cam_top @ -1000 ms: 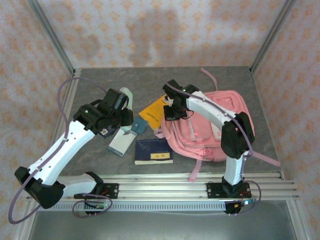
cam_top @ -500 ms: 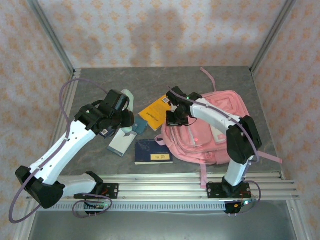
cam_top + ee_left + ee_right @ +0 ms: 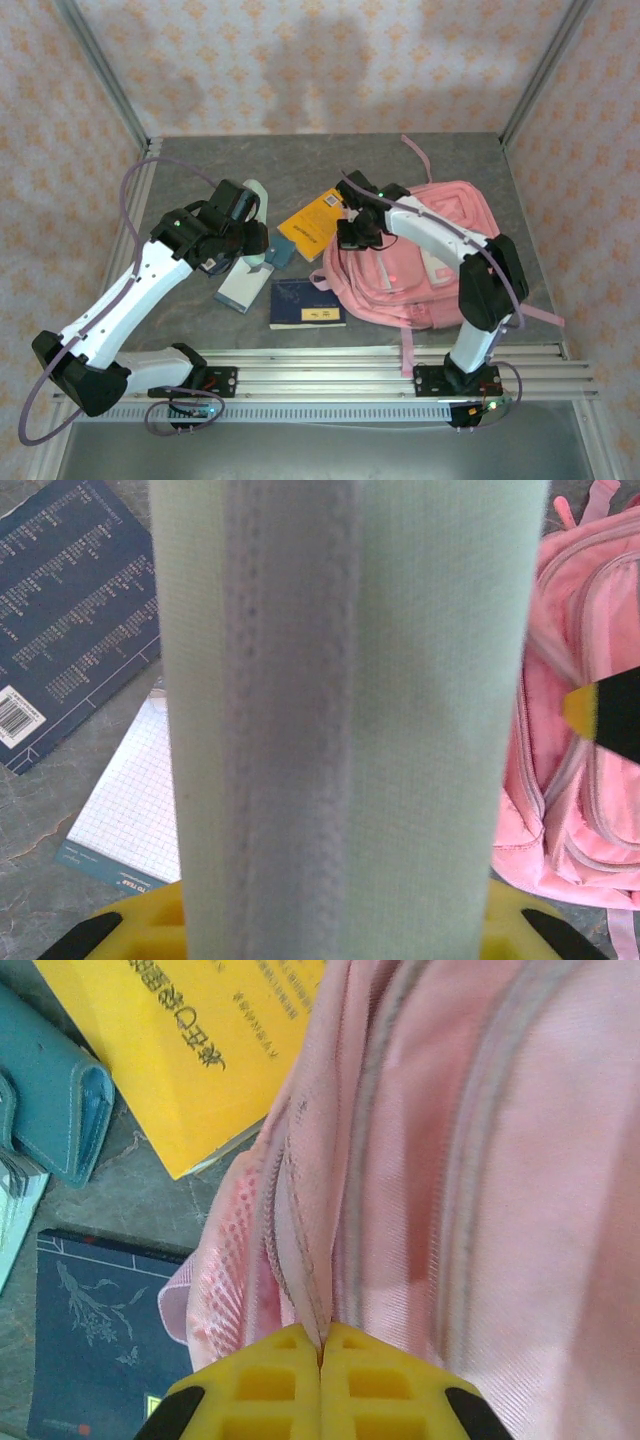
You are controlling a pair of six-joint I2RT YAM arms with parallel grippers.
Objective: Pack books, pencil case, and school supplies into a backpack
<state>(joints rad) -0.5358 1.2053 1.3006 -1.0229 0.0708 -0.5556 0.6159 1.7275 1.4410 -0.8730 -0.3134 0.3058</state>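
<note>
At the backpack (image 3: pixel 385 290) mouth, the right gripper (image 3: pixel 322 1338) has its jaws closed, apparently on a fabric fold beside the zip. The left gripper (image 3: pixel 257 238) jaws clamp the mint pencil case (image 3: pixel 350 720) over the books (image 3: pixel 307 303). Next, probably, the opening must be pulled wide before inserting.

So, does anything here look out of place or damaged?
Nothing looks spilled or damaged. The backpack lies flat with its straps splayed; one strap trails over the table's near edge onto the rails. The orange-yellow book lies askew against the backpack.
</note>
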